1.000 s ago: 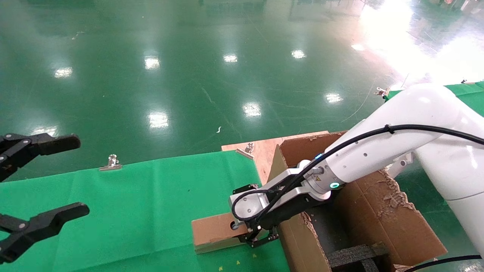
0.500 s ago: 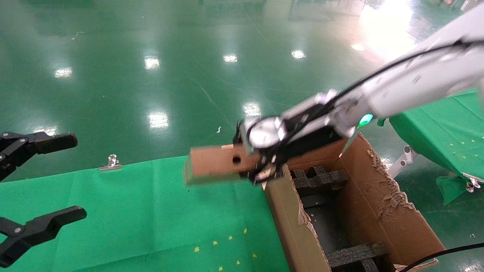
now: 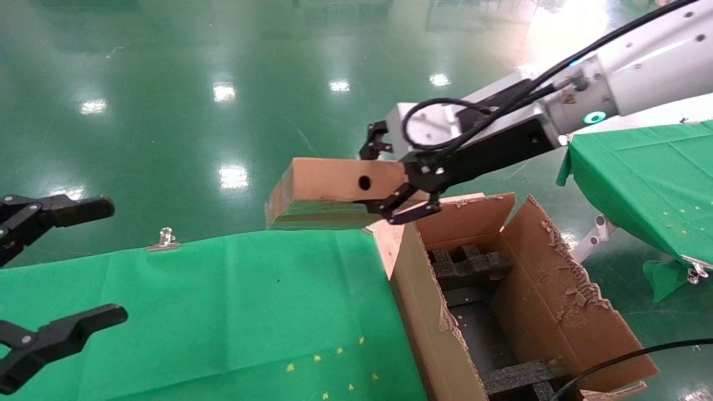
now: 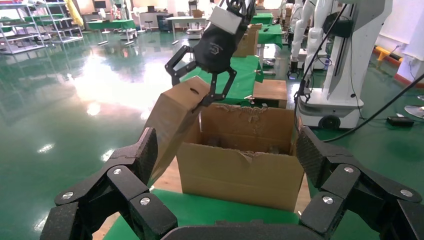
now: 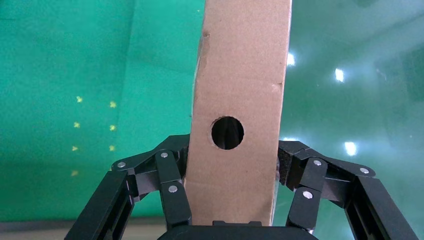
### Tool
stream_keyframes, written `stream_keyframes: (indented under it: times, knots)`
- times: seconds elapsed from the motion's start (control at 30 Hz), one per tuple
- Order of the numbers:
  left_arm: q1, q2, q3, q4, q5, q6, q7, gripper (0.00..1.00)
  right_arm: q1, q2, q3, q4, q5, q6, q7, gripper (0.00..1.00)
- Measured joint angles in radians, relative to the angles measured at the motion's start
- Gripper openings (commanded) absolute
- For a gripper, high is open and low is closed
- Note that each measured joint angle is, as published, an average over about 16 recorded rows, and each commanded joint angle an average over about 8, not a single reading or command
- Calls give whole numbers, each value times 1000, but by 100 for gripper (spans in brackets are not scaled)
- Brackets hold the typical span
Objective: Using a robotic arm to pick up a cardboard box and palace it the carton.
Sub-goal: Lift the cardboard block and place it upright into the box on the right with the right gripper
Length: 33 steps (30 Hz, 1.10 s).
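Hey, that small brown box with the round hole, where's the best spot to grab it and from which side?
Grip the cardboard box at the end nearest its round hole, coming in end-on, fingers across the narrow width. The long faces are flat and parallel, so pads seat squarely. The right gripper holds it exactly so, lifted beside the carton. The left gripper hangs open over the green cloth.

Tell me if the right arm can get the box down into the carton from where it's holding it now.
Probably yes. The right tool grips the box in the air beside the carton, whose flaps stand open. Black foam inserts take up part of the inside, so a flat fit is uncertain.
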Motion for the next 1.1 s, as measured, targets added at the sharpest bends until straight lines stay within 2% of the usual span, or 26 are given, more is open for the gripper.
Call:
stream_keyframes:
  times: [0.2,0.47,0.73,1.1]
  knots:
    - [0,0,0,0,0,0,0,100,51,73,-61,-38,28,-2,-22,0]
    - [0,0,0,0,0,0,0,100,119,211,-153,-84,43,-3,-38,0]
    - [0,0,0,0,0,0,0,100,150,333,-239,-142,46,3,-43,0]
    - [0,0,0,0,0,0,0,100,153,404,-291,-202,52,21,-30,0]
